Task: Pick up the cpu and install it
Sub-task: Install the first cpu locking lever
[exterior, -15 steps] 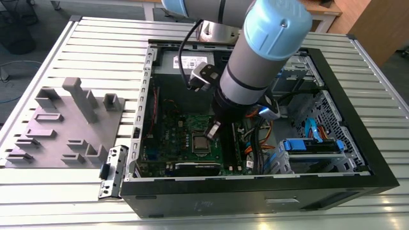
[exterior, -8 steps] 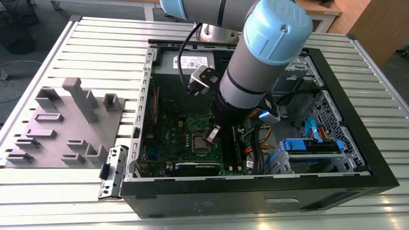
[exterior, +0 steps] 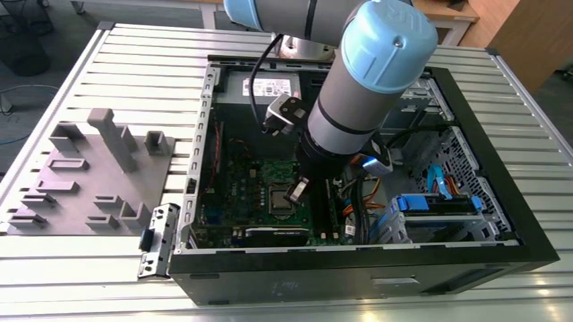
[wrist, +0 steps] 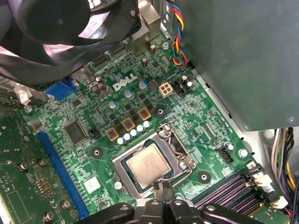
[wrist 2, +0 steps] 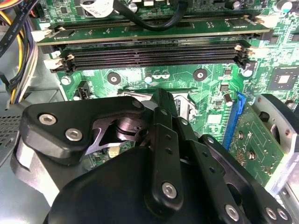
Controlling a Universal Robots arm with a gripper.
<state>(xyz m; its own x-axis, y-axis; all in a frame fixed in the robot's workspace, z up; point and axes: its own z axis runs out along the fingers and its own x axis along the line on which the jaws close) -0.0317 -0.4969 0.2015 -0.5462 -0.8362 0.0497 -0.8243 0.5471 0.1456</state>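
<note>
The cpu (wrist: 148,164), a small silvery square chip, lies flat inside the metal socket frame (wrist: 175,145) on the green motherboard (wrist: 117,100). In the exterior view the cpu (exterior: 282,199) shows in the middle of the open computer case, with my gripper (exterior: 300,190) hanging just above its edge on the exterior view's right. In the first wrist view my gripper (wrist: 161,187) sits at the chip's near rim, fingers pressed together with nothing between them. The second wrist view shows the gripper (wrist 2: 161,99) from behind, covering the socket.
The black computer case (exterior: 358,258) lies open on a slatted metal table (exterior: 134,74). Memory slots (wrist 2: 154,53) and cables (wrist 2: 18,42) run beside the socket, and a fan (wrist: 65,32) hangs over the board. A grey fixture block (exterior: 90,174) stands at the exterior view's left.
</note>
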